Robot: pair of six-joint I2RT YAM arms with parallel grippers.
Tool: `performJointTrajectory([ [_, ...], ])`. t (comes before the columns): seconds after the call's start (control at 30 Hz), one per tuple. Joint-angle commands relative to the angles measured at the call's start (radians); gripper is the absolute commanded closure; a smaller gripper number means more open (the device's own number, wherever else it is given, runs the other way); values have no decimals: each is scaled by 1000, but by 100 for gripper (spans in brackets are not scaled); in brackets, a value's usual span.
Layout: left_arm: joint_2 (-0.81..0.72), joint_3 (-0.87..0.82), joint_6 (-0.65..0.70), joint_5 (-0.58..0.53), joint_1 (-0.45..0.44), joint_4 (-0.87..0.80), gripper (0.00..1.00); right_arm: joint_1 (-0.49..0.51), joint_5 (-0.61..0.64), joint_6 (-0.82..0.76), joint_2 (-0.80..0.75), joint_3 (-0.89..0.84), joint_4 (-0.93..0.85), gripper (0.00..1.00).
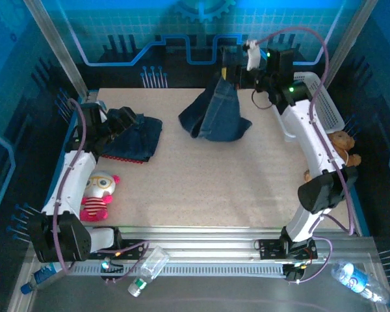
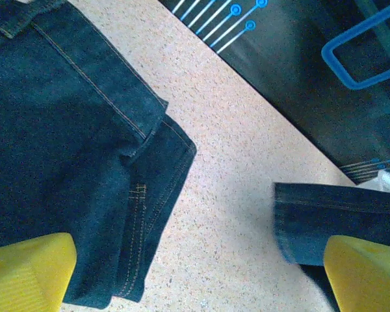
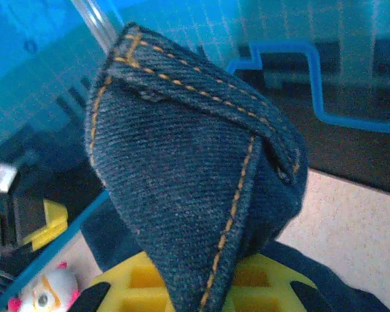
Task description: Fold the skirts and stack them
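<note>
A folded dark blue denim skirt point(image 1: 140, 133) lies at the left of the table on a red skirt with white dots point(image 1: 122, 157), whose edge peeks out below. My left gripper point(image 1: 120, 118) hovers over this stack, open, nothing between its yellow fingers point(image 2: 26, 270). In the left wrist view the folded denim skirt point(image 2: 71, 143) is below and left of my left gripper point(image 2: 201, 286). At the back, my right gripper point(image 1: 229, 77) is shut on a second denim skirt point(image 1: 218, 114), which hangs from it down to the table. The right wrist view has that skirt point(image 3: 195, 188) bunched in the right gripper point(image 3: 214, 292).
A pink-and-white plush doll point(image 1: 99, 194) lies by the left arm. A brown teddy bear point(image 1: 343, 148) and a white basket point(image 1: 325, 104) sit at the right edge. Plastic bottles point(image 1: 148, 266) lie on the front rail. The hanging skirt's hem point(image 2: 338, 218) shows right of my left gripper.
</note>
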Motion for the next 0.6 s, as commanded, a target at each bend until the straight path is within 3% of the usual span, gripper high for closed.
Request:
performJointTrajectory([
  [0.0, 37, 49, 32, -26, -41, -20, 1, -68, -82, -100, -93, -284, 159, 92],
  [0.1, 75, 73, 47, -55, -92, -34, 1, -141, 32, -78, -135, -496, 182, 57],
  [0.13, 92, 89, 58, -72, -113, -48, 1, -168, 79, -54, -154, -557, 184, 40],
  [0.17, 114, 106, 68, -92, -137, -67, 1, -183, 119, -36, -182, -610, 188, 13],
  [0.2, 137, 124, 79, -109, -160, -84, 1, -186, 169, -24, -212, -650, 182, 0],
  [0.33, 234, 167, 89, -153, -251, -104, 1, -154, 323, 24, -298, -731, 154, 0],
  [0.5, 392, 265, 87, -174, -375, -131, 1, -70, 505, 131, -257, -682, -27, 0],
  [0.57, 470, 323, 89, -174, -409, -167, 1, -71, 474, 203, -257, -734, 22, 0],
])
